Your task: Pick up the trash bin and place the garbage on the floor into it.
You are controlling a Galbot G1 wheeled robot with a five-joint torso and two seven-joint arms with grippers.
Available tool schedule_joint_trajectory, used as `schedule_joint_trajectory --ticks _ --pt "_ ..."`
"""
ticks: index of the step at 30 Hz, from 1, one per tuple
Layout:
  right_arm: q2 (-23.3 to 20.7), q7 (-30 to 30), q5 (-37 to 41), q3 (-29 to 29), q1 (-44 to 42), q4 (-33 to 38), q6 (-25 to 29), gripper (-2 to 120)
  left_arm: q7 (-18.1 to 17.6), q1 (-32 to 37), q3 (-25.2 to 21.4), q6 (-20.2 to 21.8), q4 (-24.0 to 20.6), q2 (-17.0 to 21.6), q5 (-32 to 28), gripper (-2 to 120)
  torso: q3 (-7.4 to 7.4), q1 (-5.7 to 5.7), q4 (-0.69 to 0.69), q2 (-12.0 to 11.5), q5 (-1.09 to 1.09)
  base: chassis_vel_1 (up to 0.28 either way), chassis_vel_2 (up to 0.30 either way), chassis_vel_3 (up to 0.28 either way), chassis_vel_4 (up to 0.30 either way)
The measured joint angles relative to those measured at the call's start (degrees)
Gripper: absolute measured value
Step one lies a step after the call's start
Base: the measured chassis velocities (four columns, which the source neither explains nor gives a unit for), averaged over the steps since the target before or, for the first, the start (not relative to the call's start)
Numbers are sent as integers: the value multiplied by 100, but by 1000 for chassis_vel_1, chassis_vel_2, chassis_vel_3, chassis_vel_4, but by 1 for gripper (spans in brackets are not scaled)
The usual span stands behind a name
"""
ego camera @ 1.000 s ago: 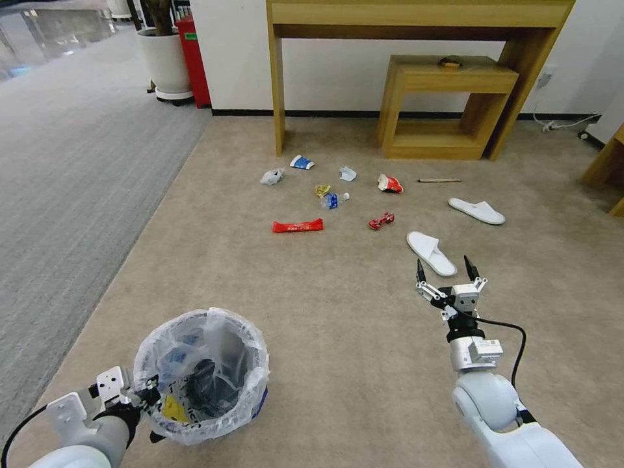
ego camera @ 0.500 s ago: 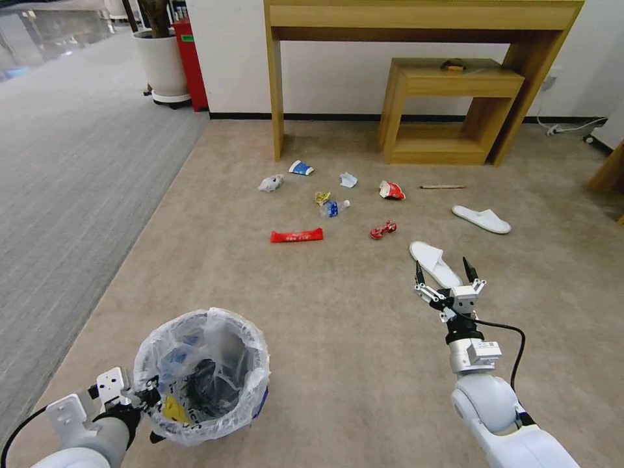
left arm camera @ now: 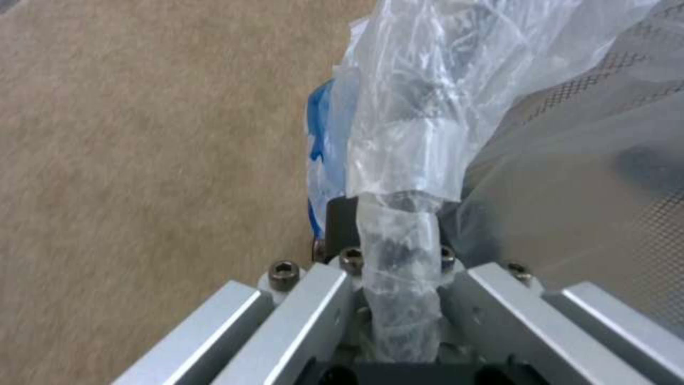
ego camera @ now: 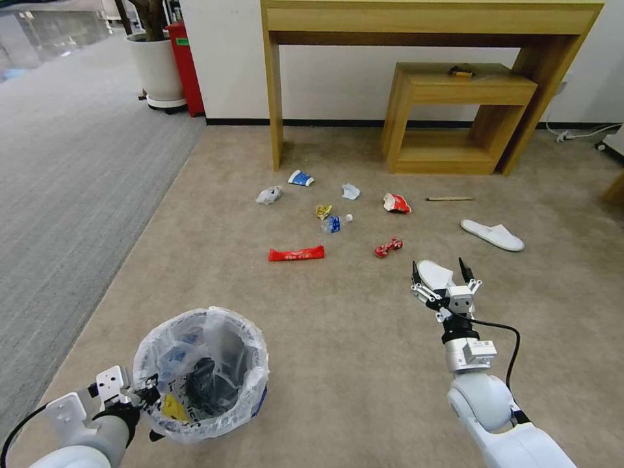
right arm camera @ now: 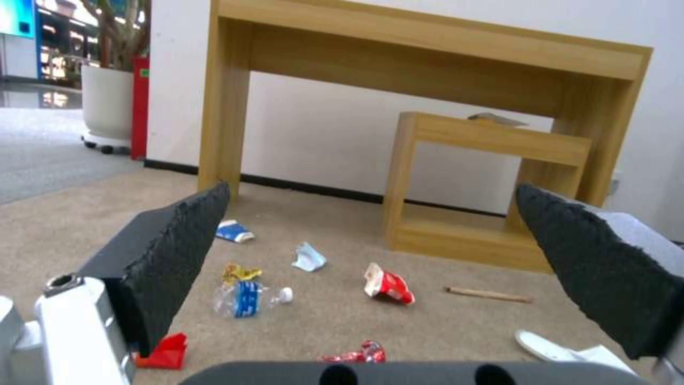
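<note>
The trash bin (ego camera: 201, 374), black with a crinkled white bag, hangs low at my left, my left gripper (ego camera: 146, 390) shut on its rim. In the left wrist view the bag-wrapped rim (left arm camera: 399, 214) sits clamped between the jaws. Garbage lies ahead on the floor (ego camera: 351, 351): a red wrapper (ego camera: 296, 253), small bottle (ego camera: 335, 222), paper cup (ego camera: 300, 178), crumpled paper (ego camera: 268, 195), wooden stick (ego camera: 450, 199) and a far slipper (ego camera: 492, 234). My right gripper (ego camera: 438, 265) is open, held in front of the near slipper (ego camera: 434, 273). Through its fingers (right arm camera: 171, 251) the bottle (right arm camera: 246, 297) shows.
A tall wooden desk (ego camera: 422, 19) and a low wooden shelf (ego camera: 455, 84) stand against the wall behind the litter. A white planter (ego camera: 156, 71) and a red box (ego camera: 185, 65) sit at the far left. Grey striped carpet (ego camera: 65, 195) runs along the left.
The whole view has shifted as the robot moved closer to the litter. The right gripper now overlaps the near slipper in the picture. The bin stays held at the left.
</note>
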Motion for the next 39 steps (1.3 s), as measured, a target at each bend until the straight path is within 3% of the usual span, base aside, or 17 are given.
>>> schedule_joint_trajectory --ticks 39 --pt "108 41 -63 -214 93 -192 16 100 -3 -68 3 -20 106 33 -15 0 0 0 0 0 -1 -130 131 137 -131"
